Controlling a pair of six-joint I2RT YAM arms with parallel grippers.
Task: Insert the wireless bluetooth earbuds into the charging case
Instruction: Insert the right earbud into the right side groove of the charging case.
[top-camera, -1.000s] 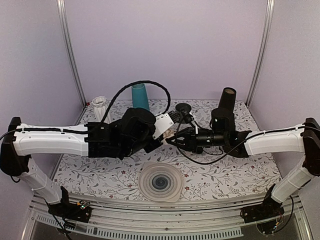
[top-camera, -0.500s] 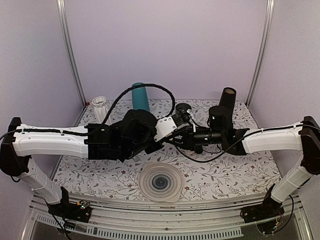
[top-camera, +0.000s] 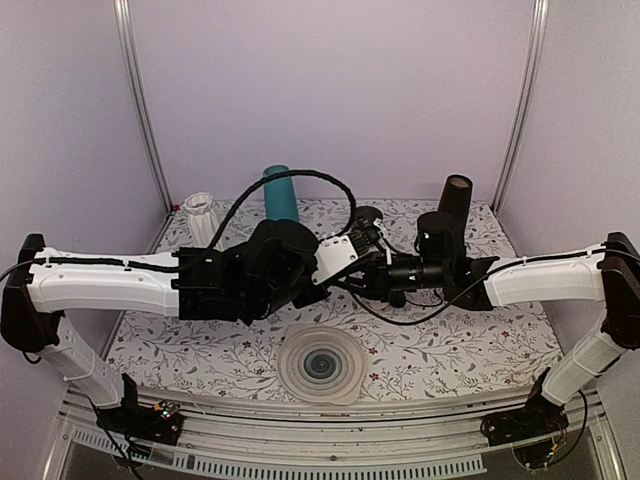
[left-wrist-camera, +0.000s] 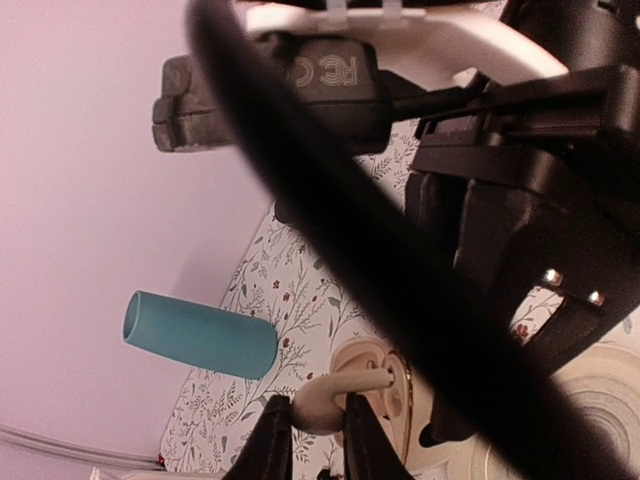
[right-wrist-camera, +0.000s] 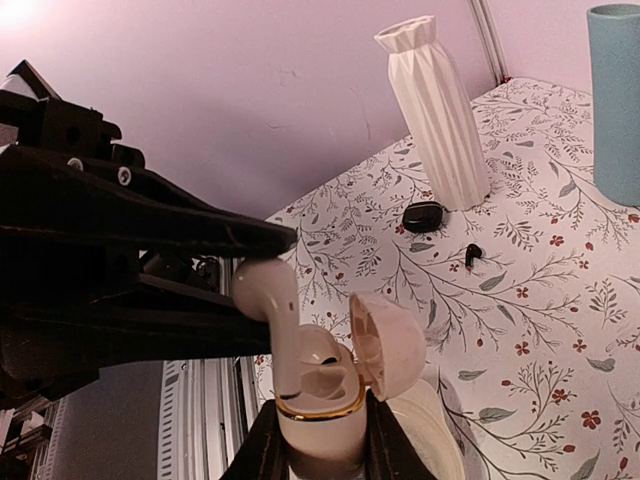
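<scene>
Seating earbud (right-wrist-camera: 268, 292) in case (right-wrist-camera: 318, 385) | left gripper (left-wrist-camera: 315, 440) pinches earbud; right gripper (right-wrist-camera: 322, 445) clamps open case, held above bench (right-wrist-camera: 520, 300) | risk: tilted stem jams, earbud slips free.

— Bright or dim?
— Bright, soft, lilac-tinted; faint shadows on the table (top-camera: 450, 340).
— Sharp?
— The charging case (right-wrist-camera: 318, 385) is; the black cable (left-wrist-camera: 400, 300) is blurred. Glare top-left, right wrist view.
</scene>
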